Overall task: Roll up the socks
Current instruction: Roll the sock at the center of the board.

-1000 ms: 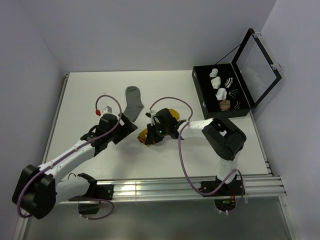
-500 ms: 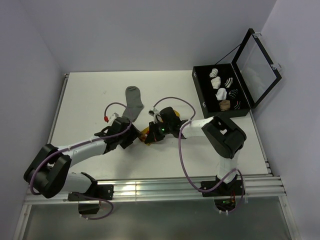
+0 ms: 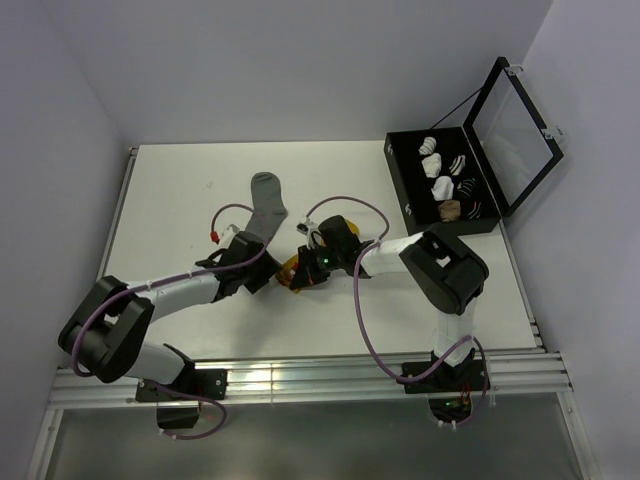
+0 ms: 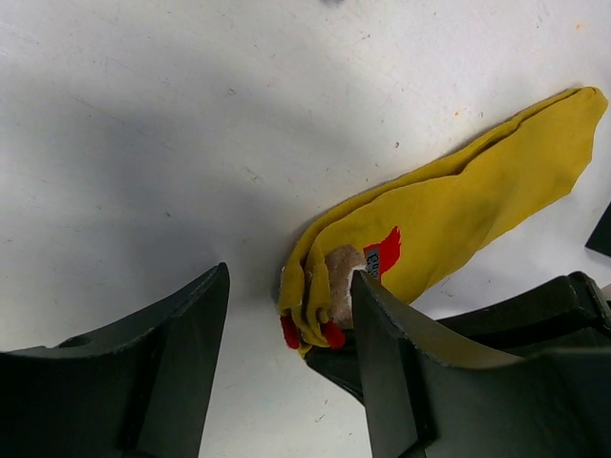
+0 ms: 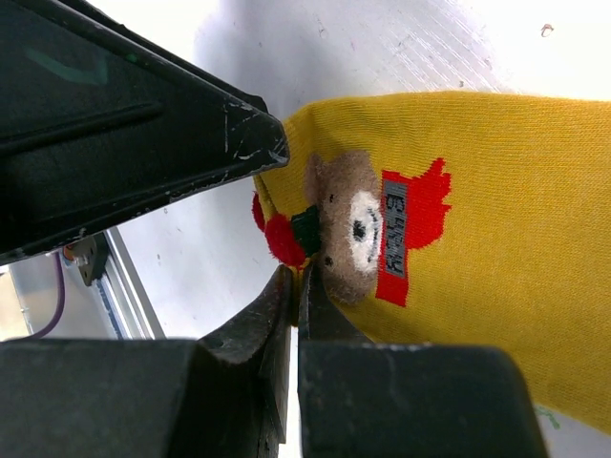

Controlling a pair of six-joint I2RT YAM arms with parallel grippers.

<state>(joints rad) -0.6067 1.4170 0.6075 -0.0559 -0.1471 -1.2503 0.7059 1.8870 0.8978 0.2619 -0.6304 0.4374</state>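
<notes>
Left end effector [image 4: 288, 279] newly astride sock [image 4: 458, 210]

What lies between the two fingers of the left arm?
In the left wrist view, the folded end of the yellow sock lies there, against one of the fingers; the rest of the gap is bare white table.

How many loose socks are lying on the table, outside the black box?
2. The grey sock lies flat on the table, farther back; the yellow sock lies nearer, its end pinched by the right gripper. More may be hidden under the arms.
</notes>
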